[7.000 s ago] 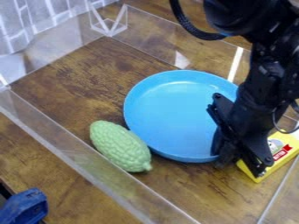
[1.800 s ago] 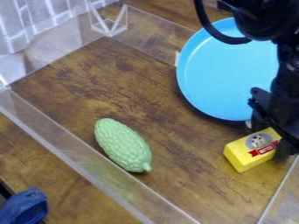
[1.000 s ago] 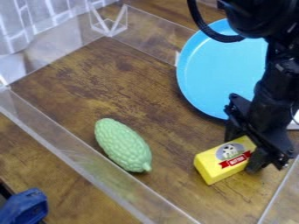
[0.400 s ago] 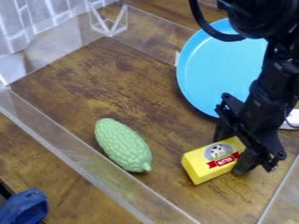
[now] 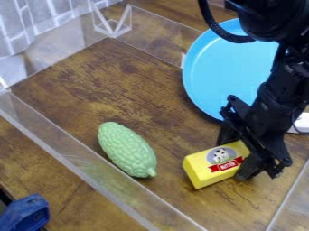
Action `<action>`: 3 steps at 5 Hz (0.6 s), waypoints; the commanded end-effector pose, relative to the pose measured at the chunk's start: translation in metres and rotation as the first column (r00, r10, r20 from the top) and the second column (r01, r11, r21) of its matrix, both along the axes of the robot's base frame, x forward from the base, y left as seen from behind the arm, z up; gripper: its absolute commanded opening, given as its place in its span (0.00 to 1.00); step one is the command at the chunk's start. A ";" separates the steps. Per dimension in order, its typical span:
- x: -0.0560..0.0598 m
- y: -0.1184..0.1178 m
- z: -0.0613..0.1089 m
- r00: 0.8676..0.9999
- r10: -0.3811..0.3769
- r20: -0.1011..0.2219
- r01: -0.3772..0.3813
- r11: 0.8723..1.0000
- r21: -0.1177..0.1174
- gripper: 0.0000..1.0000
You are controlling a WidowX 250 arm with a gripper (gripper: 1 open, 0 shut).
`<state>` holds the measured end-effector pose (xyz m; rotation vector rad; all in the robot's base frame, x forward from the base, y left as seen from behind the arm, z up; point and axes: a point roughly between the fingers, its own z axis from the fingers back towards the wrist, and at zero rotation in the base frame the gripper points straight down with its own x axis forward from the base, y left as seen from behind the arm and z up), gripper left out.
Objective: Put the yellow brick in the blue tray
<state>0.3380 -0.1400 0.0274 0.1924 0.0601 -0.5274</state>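
Note:
The yellow brick (image 5: pixel 215 165) lies tilted on the wooden floor at the lower right, label up with its white picture and red band. My gripper (image 5: pixel 261 170) points down at the brick's right end, and its black fingers (image 5: pixel 248 169) grip that end. The blue tray (image 5: pixel 239 65) sits behind it at the upper right, partly hidden by my arm. The brick is outside the tray, a little in front of its rim.
A green bumpy gourd (image 5: pixel 126 150) lies left of the brick. Clear plastic walls (image 5: pixel 72 155) fence the wooden floor at the front and left. A small white object (image 5: pixel 302 124) peeks out at the right edge. Something blue (image 5: pixel 22 215) sits outside the bottom-left corner.
Brick and gripper have shifted together to the left and toward the front wall, farther from the tray. The tray and the gourd have stayed put over the last second.

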 end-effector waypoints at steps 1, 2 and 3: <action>0.003 -0.007 0.019 0.999 -0.008 0.051 0.010 0.999 -0.034 1.00; -0.002 -0.002 0.017 0.999 0.004 0.035 -0.003 1.000 -0.030 0.00; -0.007 0.002 0.017 1.000 0.022 0.020 -0.021 0.999 -0.028 1.00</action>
